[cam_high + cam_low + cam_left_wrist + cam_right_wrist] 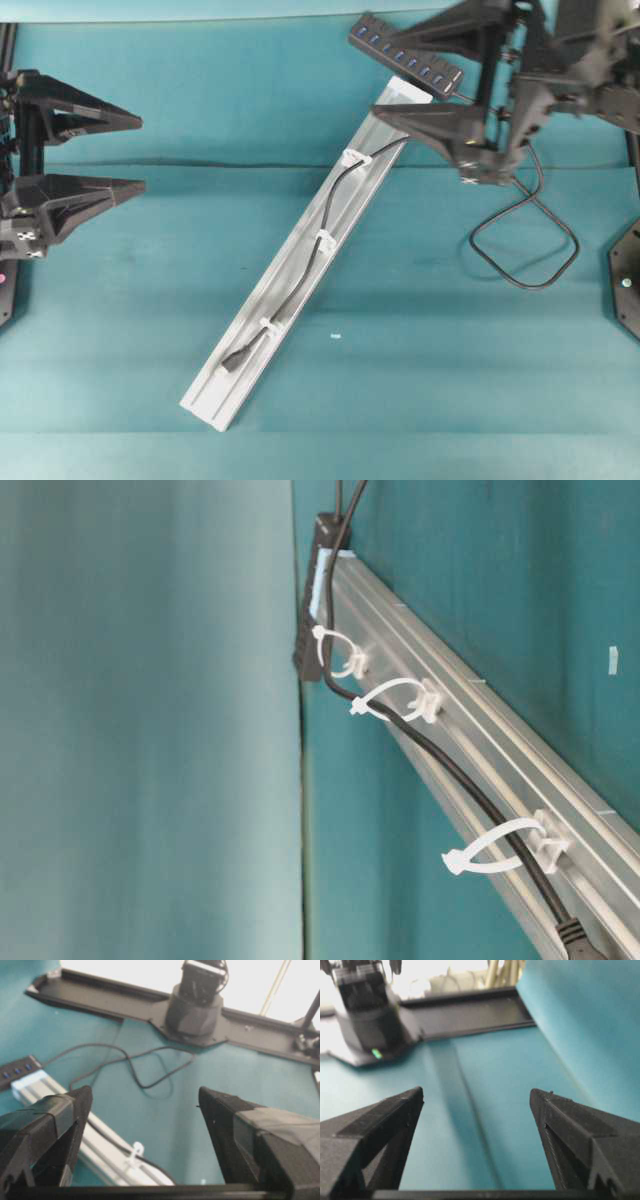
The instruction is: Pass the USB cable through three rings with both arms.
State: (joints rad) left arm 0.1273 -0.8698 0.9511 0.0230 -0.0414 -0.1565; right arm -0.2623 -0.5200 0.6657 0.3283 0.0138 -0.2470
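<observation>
With the USB cable lying through all three rings, well clear of both wide, empty tools, only parking them remains.

Even, bright light; wrist views blown out at the top, right one blurred.

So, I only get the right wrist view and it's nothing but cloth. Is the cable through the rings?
Observer: Yes. Overhead, the cable runs through all three rings.
Operator: Where's the plug?
Observer: The plug lies on the rail, just past the ring farthest from the hub.
Operator: And the left gripper?
Observer: The left gripper is open and empty, at the left edge, well away from the rail.
</observation>
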